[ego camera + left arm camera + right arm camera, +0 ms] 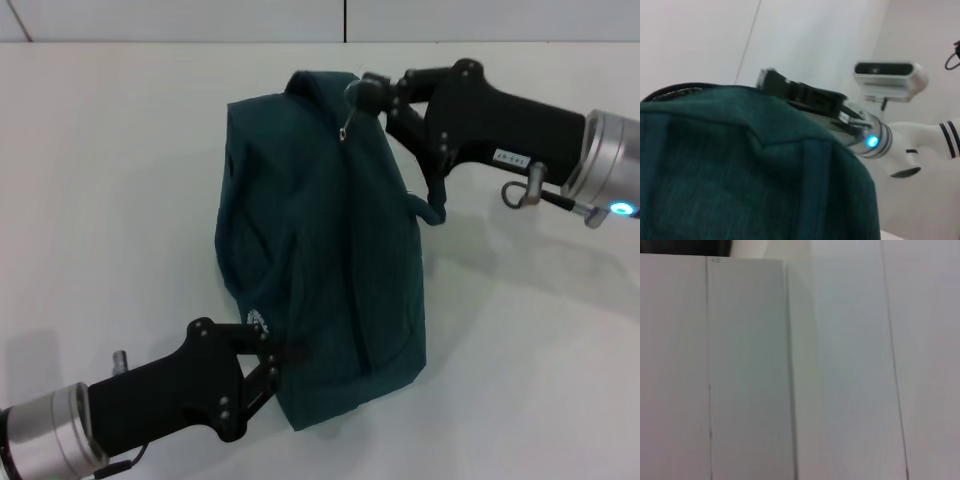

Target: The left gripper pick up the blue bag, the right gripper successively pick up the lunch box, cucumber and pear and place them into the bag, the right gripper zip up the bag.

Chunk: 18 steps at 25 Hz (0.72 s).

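Your bag [320, 250] lies closed on the tabletop [110, 180], long axis running upper centre to lower centre. The left hand [275, 362] pinches its lower corner beside the unreadable white logo [258, 320]. The right hand [378, 98] grips the zipper pull [347, 127] at the top.

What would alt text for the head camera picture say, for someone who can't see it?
A dark teal blue bag lies closed on a white table, held at both ends by black robot claws. The right claw pinches the zipper pull at the bag's far end, and the left claw grips the near edge by a small white logo.
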Tool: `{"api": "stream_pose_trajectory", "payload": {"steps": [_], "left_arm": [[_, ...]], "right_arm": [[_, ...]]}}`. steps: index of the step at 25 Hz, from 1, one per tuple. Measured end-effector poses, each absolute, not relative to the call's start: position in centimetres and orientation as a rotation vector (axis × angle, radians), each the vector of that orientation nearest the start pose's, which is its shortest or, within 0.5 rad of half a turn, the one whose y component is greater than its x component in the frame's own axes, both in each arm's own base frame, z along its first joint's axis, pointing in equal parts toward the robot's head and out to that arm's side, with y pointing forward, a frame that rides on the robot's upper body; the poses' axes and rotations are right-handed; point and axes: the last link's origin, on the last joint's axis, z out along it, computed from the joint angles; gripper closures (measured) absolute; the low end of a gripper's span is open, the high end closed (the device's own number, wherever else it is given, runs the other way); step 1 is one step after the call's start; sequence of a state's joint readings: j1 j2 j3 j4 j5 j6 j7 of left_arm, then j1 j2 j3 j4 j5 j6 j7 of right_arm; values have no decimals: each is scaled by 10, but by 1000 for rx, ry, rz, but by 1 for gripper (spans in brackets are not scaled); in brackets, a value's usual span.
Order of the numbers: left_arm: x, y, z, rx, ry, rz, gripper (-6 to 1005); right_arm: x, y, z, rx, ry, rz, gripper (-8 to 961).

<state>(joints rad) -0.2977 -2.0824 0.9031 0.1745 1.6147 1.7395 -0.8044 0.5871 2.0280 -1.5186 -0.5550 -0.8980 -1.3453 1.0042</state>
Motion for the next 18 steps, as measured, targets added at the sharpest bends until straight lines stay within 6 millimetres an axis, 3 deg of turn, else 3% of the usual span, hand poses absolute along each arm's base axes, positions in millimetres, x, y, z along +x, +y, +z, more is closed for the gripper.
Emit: {"api": "stream_pose_trajectory", "payload": {"steps": [6, 18], "left_arm": [[-291, 202, -51, -2591, -529, -1206, 932], [-297, 210, -14, -2612, -346, -1191, 935]], "right_arm": [[163, 344, -29, -2561, 155, 1274, 935], [184, 302, -17, -2567, 105, 1422, 935]]}}
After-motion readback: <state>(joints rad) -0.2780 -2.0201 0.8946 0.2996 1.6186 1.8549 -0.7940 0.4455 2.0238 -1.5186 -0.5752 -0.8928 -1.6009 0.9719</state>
